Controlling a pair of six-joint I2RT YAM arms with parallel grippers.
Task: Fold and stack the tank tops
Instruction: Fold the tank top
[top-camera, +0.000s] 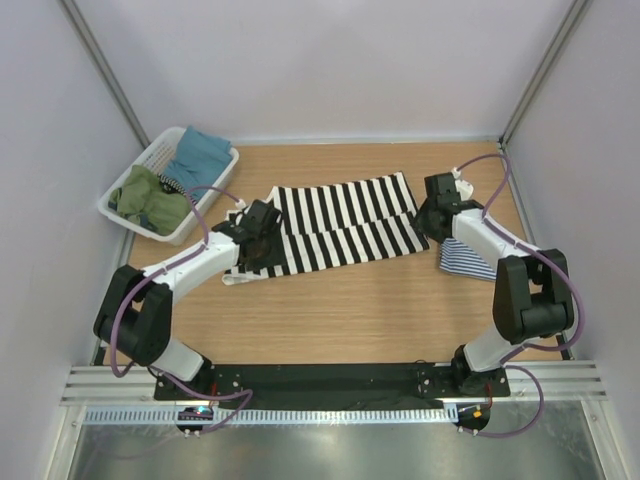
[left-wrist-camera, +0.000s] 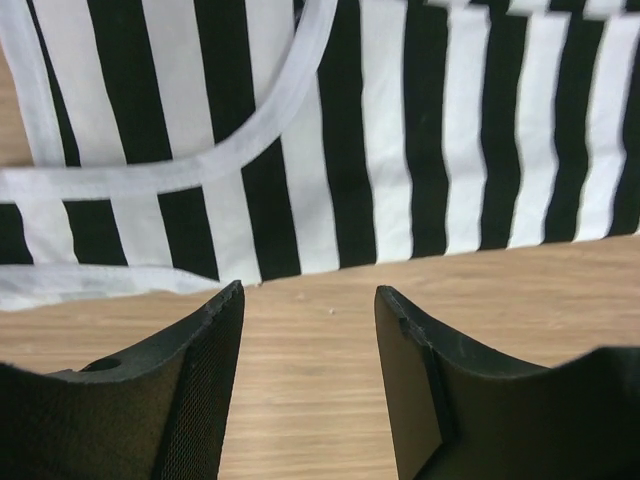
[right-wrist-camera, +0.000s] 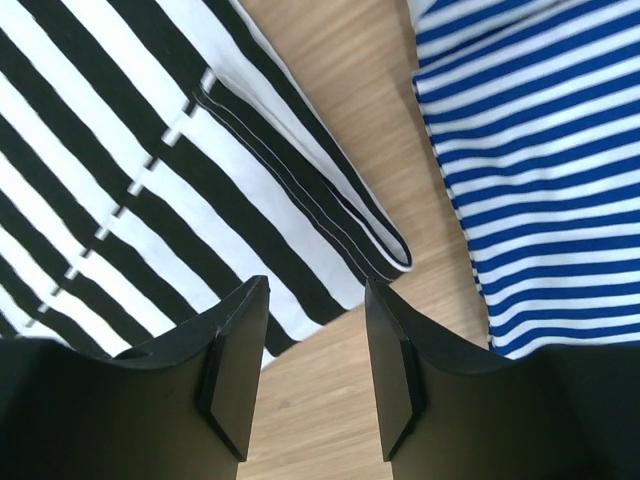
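The broad black-and-white striped tank top (top-camera: 340, 225) lies folded lengthwise across the middle of the table, its white-edged straps at the left end (left-wrist-camera: 200, 170). My left gripper (top-camera: 262, 232) hovers over that left end, open, with only bare wood between its fingers (left-wrist-camera: 310, 300). My right gripper (top-camera: 437, 212) stands open at the garment's right corner (right-wrist-camera: 300, 230), nothing between its fingers (right-wrist-camera: 317, 290). The thin blue-and-white striped tank top (top-camera: 468, 260) lies folded beside the right arm, at the right edge of the right wrist view (right-wrist-camera: 540, 170).
A white slatted basket (top-camera: 150, 160) at the back left holds teal, green and other cloth. Grey walls close in the table on three sides. Bare wood (top-camera: 360, 315) stretches between the striped garment and the arm bases.
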